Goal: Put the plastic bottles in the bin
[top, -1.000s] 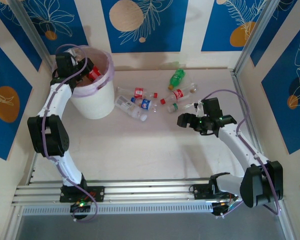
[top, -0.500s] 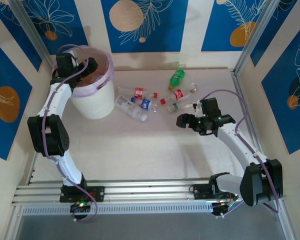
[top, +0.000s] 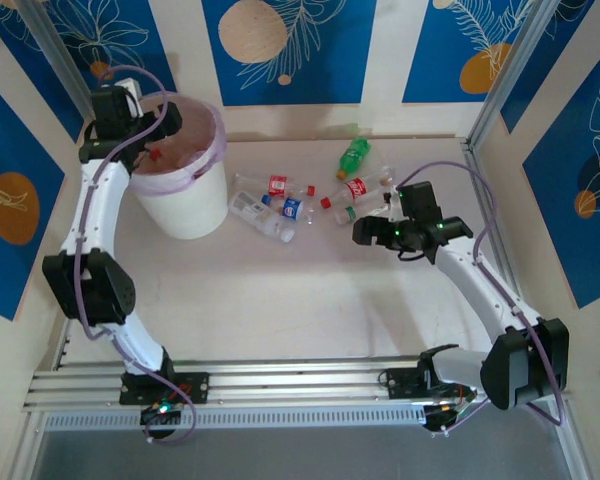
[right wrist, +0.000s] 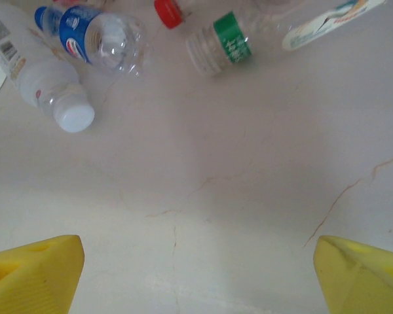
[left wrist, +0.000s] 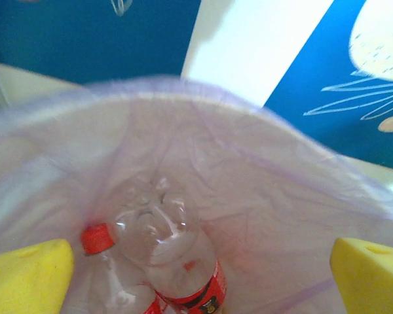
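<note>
Left wrist view: two bottles (left wrist: 180,258) (left wrist: 108,278) in bin (left wrist: 262,176); left pincer (left wrist: 200,275), right pincer (right wrist: 196,271) both wide.

The table (top: 280,300) is a pale surface with thin brown veins. The bin (top: 185,208) stands upright on it at the far left. Just right of the bin, 3 bottles lie on their sides close together: a clear red-label bottle (top: 277,184), a blue-label bottle (top: 291,208) and a white-cap bottle (top: 250,209). Farther right of the bin lie a second red-label bottle (top: 356,188) and a green-band bottle (top: 346,213). 1 green bottle (top: 354,154) lies well apart from the bin, toward the back wall.
</note>
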Controlling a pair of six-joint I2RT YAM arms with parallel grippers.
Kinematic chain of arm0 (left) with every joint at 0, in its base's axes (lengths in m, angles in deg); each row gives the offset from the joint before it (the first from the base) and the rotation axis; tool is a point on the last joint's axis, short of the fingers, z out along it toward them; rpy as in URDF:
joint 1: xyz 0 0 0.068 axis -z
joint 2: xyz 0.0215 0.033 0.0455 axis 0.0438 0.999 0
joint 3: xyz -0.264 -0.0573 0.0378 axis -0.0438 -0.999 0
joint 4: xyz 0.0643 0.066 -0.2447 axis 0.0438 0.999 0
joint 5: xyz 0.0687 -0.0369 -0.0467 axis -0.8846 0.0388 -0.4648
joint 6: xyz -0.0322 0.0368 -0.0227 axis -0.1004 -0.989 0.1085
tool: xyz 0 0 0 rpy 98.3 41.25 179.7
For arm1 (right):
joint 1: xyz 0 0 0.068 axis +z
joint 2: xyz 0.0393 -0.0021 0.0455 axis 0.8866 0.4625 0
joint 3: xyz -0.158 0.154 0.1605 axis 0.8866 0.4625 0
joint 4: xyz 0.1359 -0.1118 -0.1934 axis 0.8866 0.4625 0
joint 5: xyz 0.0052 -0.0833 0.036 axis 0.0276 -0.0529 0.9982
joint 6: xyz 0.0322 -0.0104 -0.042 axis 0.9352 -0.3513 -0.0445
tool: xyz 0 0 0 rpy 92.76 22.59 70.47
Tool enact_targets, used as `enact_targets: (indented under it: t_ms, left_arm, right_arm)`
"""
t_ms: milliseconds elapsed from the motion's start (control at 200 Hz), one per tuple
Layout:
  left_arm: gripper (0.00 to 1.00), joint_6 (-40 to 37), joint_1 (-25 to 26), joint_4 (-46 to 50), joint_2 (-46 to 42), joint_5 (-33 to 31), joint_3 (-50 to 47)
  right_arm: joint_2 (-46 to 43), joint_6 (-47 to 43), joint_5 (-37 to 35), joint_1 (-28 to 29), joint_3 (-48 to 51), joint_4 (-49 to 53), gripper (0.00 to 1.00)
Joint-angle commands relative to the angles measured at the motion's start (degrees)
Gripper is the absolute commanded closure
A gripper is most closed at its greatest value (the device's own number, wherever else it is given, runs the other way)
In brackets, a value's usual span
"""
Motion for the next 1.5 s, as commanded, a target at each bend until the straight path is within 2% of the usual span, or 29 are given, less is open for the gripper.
enact_targets:
  t_ms: [0,90,200,375,465,565,665,765,905,1105,1316,1496]
  left_arm:
    - [0.00,-4.75,-0.03,6.58,-6.21,-4.85,2.04]
    - [0.00,-5.54,0.80,8.00,-10.97,-6.69,-1.00]
    - [0.00,-6.45,4.45,9.32,-17.92,-9.00,-7.10]
    - [0.00,-5.53,16.08,11.07,-26.96,-11.82,-17.77]
    - [0.00,-2.83,21.98,10.17,-30.43,-10.80,-24.68]
    - [0.00,0.10,27.36,8.74,-33.37,-9.24,-32.15]
    - [0.00,2.09,30.70,8.19,-35.03,-9.05,-37.66]
    - [0.00,4.07,31.76,8.63,-35.96,-8.68,-41.18]
    - [0.00,6.22,32.28,7.18,-37.75,-7.61,-44.86]
    - [0.00,5.61,32.26,7.37,-37.57,-8.54,-44.82]
    - [0.00,5.79,32.20,6.04,-36.81,-8.21,-45.34]
    - [0.00,5.95,32.25,5.66,-36.29,-8.11,-46.17]
  right_arm:
    - [2.78,1.10,-6.10,1.55,-4.66,2.95,0.10]
    - [6.19,9.05,-10.78,2.22,-7.79,4.53,0.13]
    - [10.15,17.10,-12.72,1.64,-7.80,-0.24,0.16]
    - [18.76,26.31,-15.23,-0.12,-10.64,-5.87,0.20]
    - [23.83,29.09,-18.03,-0.15,-12.98,-7.41,0.20]
    - [30.20,32.45,-19.97,-1.65,-16.96,-6.56,0.19]
    - [35.42,35.12,-20.80,-2.01,-21.05,-5.56,0.10]
    - [40.03,36.02,-21.61,-1.30,-25.38,-4.16,0.06]
    - [44.55,36.24,-21.61,-0.84,-30.26,-2.55,0.06]
    - [48.70,34.49,-21.22,-1.07,-34.28,0.05,0.07]
    - [45.65,27.53,-20.07,-1.94,-29.45,-0.38,0.10]
    - [39.68,15.65,-17.53,-3.93,-22.25,-1.71,0.13]
